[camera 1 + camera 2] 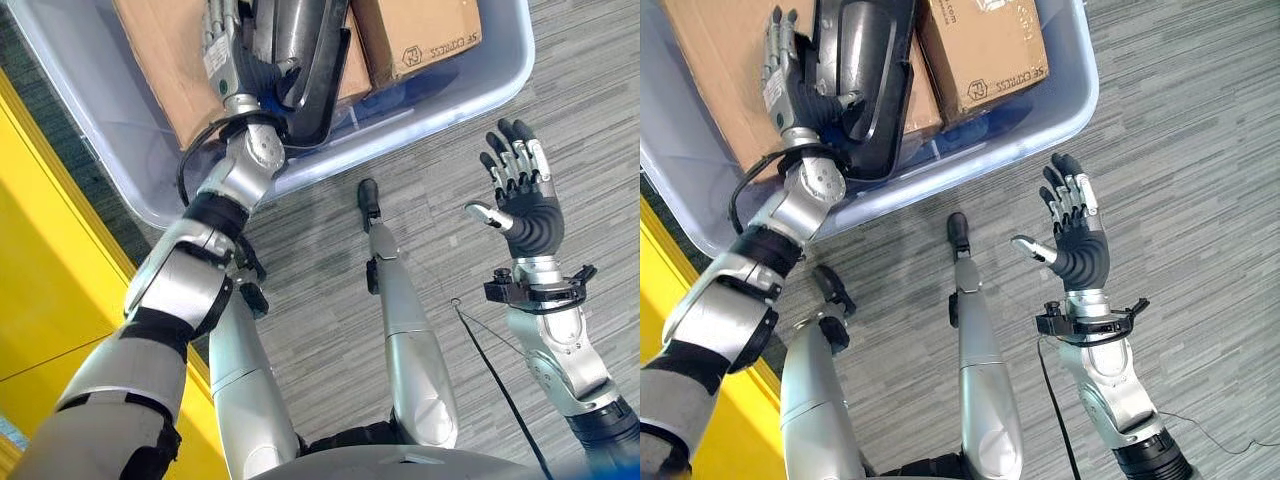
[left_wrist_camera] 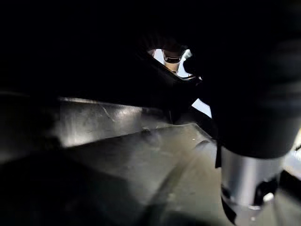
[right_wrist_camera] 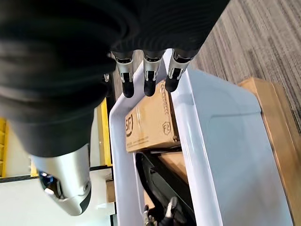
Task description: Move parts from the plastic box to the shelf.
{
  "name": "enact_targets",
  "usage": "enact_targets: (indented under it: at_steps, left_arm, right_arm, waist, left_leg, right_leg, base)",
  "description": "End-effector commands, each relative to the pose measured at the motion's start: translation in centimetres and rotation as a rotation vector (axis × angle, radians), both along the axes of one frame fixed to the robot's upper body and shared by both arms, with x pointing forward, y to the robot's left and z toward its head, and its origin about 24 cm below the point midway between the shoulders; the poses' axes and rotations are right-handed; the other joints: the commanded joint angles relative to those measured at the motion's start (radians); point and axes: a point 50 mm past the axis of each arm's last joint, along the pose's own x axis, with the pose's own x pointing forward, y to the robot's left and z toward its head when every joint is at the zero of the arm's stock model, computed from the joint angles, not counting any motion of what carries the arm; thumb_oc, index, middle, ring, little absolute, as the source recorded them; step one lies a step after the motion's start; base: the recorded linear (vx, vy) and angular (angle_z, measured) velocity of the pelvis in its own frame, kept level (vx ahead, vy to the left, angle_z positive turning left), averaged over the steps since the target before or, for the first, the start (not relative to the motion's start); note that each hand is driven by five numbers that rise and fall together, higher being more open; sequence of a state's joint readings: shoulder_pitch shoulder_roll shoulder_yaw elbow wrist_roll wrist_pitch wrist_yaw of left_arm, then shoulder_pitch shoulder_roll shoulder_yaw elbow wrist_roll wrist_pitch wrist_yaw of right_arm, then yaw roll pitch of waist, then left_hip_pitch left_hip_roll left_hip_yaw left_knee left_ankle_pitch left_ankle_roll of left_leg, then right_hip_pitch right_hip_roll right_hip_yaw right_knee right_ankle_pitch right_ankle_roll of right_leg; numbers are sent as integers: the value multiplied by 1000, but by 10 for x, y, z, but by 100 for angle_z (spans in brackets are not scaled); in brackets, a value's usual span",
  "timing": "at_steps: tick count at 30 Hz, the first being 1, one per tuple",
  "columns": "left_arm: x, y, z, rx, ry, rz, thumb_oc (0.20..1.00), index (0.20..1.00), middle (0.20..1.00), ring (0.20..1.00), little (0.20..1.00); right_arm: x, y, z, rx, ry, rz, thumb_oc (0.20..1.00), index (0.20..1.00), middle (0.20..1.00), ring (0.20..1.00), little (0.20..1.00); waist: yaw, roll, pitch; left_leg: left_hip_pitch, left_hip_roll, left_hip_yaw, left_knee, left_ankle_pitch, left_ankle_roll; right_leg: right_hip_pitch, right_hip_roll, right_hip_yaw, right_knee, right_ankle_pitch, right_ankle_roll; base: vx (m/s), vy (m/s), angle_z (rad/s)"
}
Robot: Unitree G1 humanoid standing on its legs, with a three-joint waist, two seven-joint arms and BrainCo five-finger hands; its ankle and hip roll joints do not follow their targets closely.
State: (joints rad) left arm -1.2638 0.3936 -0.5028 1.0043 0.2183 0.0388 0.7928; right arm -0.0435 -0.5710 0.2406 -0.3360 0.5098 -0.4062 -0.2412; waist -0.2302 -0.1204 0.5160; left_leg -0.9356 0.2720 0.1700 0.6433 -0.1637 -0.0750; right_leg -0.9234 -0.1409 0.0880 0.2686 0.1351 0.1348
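The left hand (image 1: 790, 85) was inside the translucent pale-blue plastic box (image 1: 1065, 105), its straight fingers lying over a cardboard carton while its thumb pressed the glossy black moulded plastic part (image 1: 875, 75), which leaned on 2 brown cardboard cartons (image 1: 980, 50). The right hand (image 1: 1072, 235) hovered spread and empty over the grey carpet floor (image 1: 1200, 200), beside the box.

Black part (image 1: 868, 75) (curved, glossy) tilted in plastic box (image 1: 1065, 100).

One plastic box (image 1: 1060, 110), two cardboard boxes (image 1: 985, 50), one black part (image 1: 875, 70), two hands (image 1: 1075, 235).
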Motion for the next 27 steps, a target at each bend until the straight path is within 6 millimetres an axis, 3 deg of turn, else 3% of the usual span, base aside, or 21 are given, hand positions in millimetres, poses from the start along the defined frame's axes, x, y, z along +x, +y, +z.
enact_targets:
  at_steps: [1, 2, 3, 4, 5, 9, 19, 27]
  left_arm:
    - [11, 2, -39, -9, 285, -23, 536, 536, 536, 536, 536]
    - [11, 1, -38, -8, 285, -24, 457, 457, 457, 457, 457]
    - [13, 5, -39, -13, 318, -14, 291, 291, 291, 291, 291]
    - [13, 5, -39, -13, 318, -14, 291, 291, 291, 291, 291]
    - [14, 14, -42, -83, 370, -3, 200, 200, 200, 200, 200]
    - [15, 31, -50, -154, 448, 23, 200, 200, 200, 200, 200]
    - [13, 43, -64, -209, 490, 22, 200, 200, 200, 200, 200]
    - [12, 51, -54, -256, 428, 14, 200, 200, 200, 200, 200]
  right_arm:
    - [-2, -6, 24, -9, -104, 39, 1000, 1000, 1000, 1000, 1000]
    - [-2, -6, 24, -8, -104, 39, 1000, 1000, 1000, 1000, 1000]
    - [-3, -5, 24, -5, -100, 53, 1000, 1000, 1000, 1000, 1000]
    - [-3, -5, 24, -5, -100, 53, 1000, 1000, 1000, 1000, 1000]
    - [-3, -5, 24, 2, -92, 71, 1000, 1000, 1000, 1000, 1000]
    - [-5, -3, 24, 21, -84, 110, 1000, 1000, 1000, 1000, 1000]
    - [-11, -6, 19, 33, -59, 138, 1000, 1000, 1000, 1000, 1000]
    - [-10, -7, 16, 22, -40, 153, 1000, 1000, 1000, 1000, 1000]
  waist:
    - [-37, -12, 3]
    - [-36, -12, 4]
    - [-41, -15, 3]
    - [-41, -15, 3]
    - [-46, -18, 3]
    - [-54, -17, 3]
    - [-45, 3, 1]
    - [-39, 15, -12]
  left_leg:
    - [14, -13, -66, -103, 46, 1]
    - [14, -13, -66, -103, 46, 1]
    - [13, -11, -66, -97, 45, 1]
    - [13, -11, -66, -97, 45, 1]
    - [10, -8, -65, -90, 43, 0]
    - [0, -2, -67, -75, 37, -2]
    - [-6, -6, -73, -76, 41, -6]
    - [20, -11, -66, -84, 43, -11]
  right_leg:
    - [-31, -21, -25, 219, -180, -6]
    - [-31, -21, -25, 219, -180, -6]
    - [-33, -19, -23, 223, -180, -6]
    - [-33, -19, -23, 223, -180, -6]
    - [-36, -15, -20, 227, -180, -6]
    - [-46, -7, -15, 236, -182, -8]
    - [-44, -13, -27, 242, -185, -10]
    - [-13, -21, -30, 239, -184, -7]
  base:
    - [0, 0, 0]
    - [7, -11, -5]
    - [2, -7, -7]
    - [7, -17, -5]
    - [0, 0, 0]
    - [8, -12, -3]
    - [1, -2, -1]
    - [0, 0, 0]
